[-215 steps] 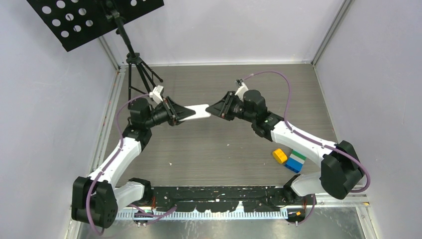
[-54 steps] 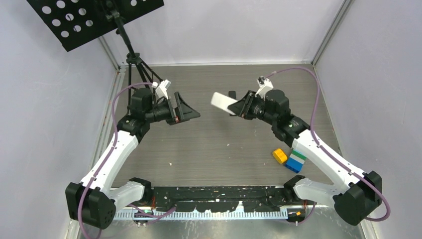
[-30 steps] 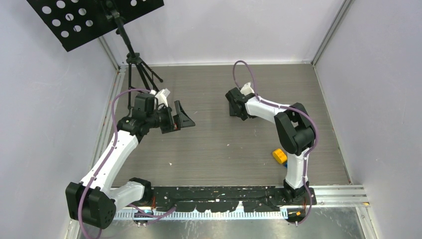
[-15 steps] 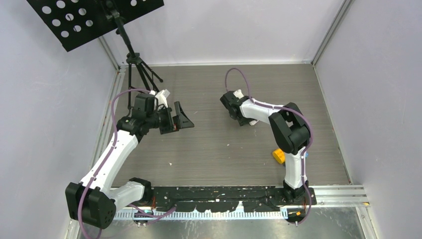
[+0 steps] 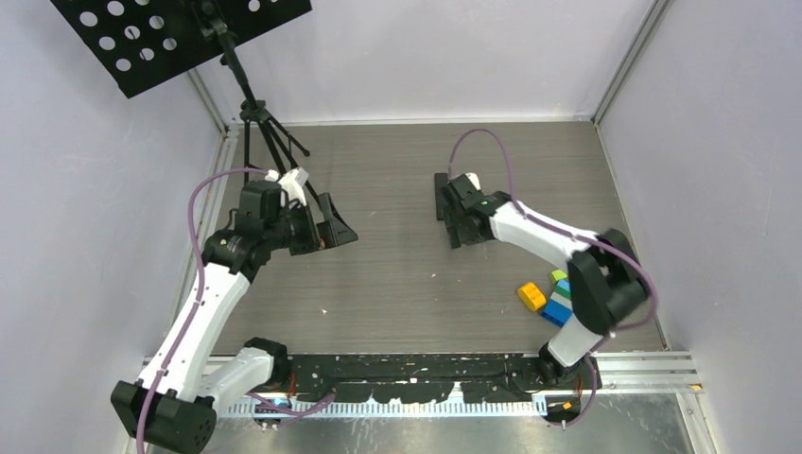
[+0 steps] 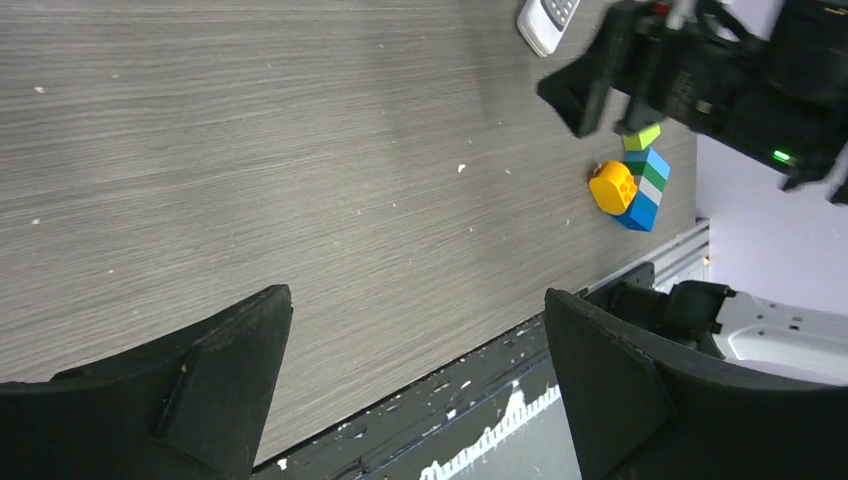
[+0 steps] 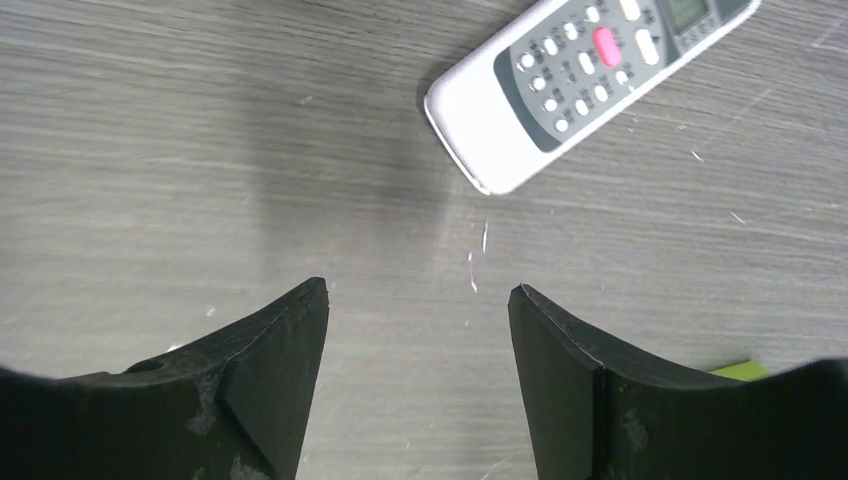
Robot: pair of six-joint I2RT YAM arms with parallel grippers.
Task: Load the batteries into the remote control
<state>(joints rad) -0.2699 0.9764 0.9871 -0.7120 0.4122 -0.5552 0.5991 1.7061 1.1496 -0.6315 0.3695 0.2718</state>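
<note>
The white remote control (image 7: 590, 85) lies flat on the grey wood-grain counter (image 5: 397, 284), button side up, with one pink key among the white ones. In the right wrist view it sits at 1 o'clock from the right tool (image 7: 418, 290). It slants up toward the top right corner and is clear of both fingers. That tool's two black fingers stand apart with only bare counter between them. From above, it hangs close to the counter's middle, slightly toward 1 o'clock.

The left tool (image 6: 417, 295) is spread wide and holds nothing. In the overhead view it is raised at 9 o'clock from the counter's middle. Its camera catches one end of the remote at the top edge, beside the right arm.

At 4 o'clock on the counter sit a yellow toy block (image 5: 531, 296), a blue-white-green block stack (image 5: 560, 305) just beside it, and a lime block (image 5: 558, 276) against the stack. A black perforated music stand (image 5: 180, 38) fills the 11 o'clock corner.
</note>
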